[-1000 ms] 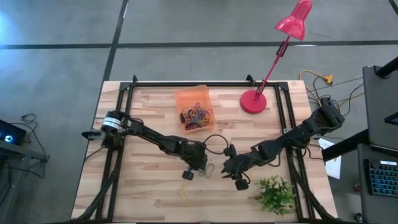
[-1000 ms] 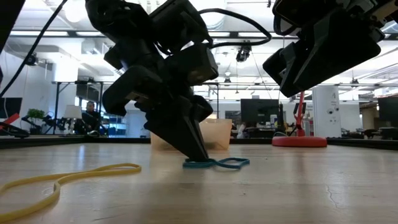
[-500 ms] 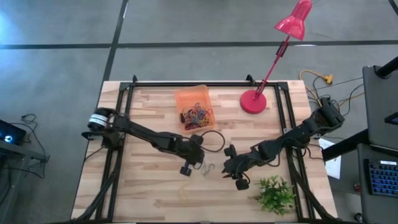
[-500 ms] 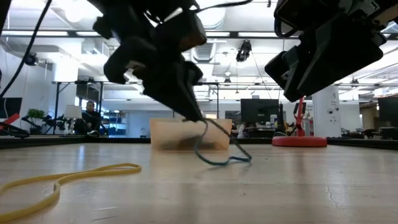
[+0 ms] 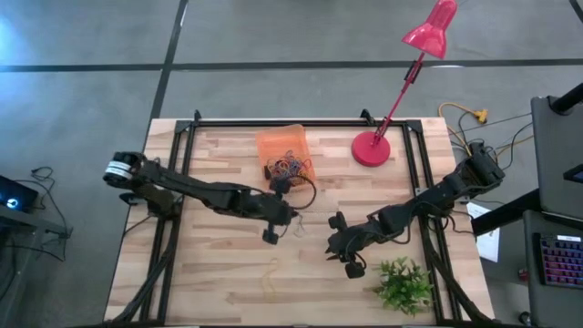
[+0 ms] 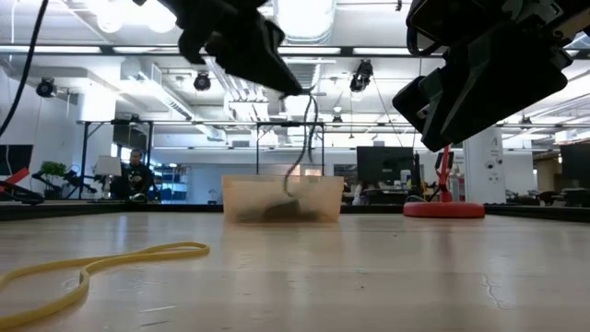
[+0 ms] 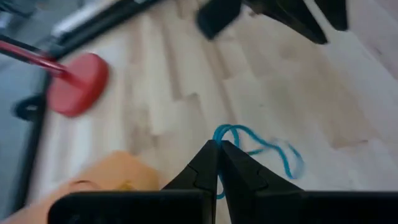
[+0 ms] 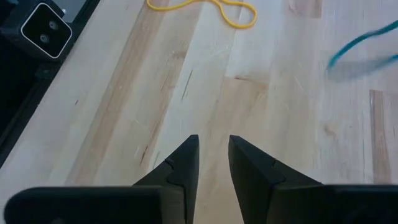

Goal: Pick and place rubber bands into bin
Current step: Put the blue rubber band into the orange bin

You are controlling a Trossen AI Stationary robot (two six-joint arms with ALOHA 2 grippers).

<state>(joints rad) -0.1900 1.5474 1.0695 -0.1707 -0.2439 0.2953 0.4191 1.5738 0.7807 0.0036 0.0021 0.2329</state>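
Note:
My left gripper (image 5: pixel 293 220) (image 6: pixel 300 91) is raised above the table's middle, just near of the bin, and shut on a blue rubber band (image 6: pixel 297 157) (image 7: pixel 264 148) that dangles from it. The bin (image 5: pixel 284 158) (image 6: pixel 281 199), orange and translucent, stands on the far middle of the table with several coloured rubber bands (image 5: pixel 290 169) inside. A yellow rubber band (image 5: pixel 271 281) (image 6: pixel 101 266) (image 8: pixel 205 9) lies flat near the front edge. My right gripper (image 5: pixel 331 246) (image 8: pixel 213 149) hovers open to the right of the left one, with nothing between its fingers. My left gripper pinches the blue band's upper end (image 7: pixel 224 129) between its two shut fingertips (image 7: pixel 210 155). The fingers slant downward, coming from the table's left. The band hangs slack below them as a thin loop, lifted clear of the table, in front of the bin.
A red lamp base (image 5: pixel 371 148) (image 6: pixel 442 209) stands right of the bin, its arm reaching up. A black cable loop (image 5: pixel 311 197) arches off my left arm, just near of the bin. A small green plant (image 5: pixel 402 284) sits at the front right. Black frame rails run along the table's edges.
My left gripper, still shut, has risen and tipped up from the table, drifting toward the bin. The blue band, which lay flat under its fingertips, has been pulled up end first and now hangs clear of the wood.

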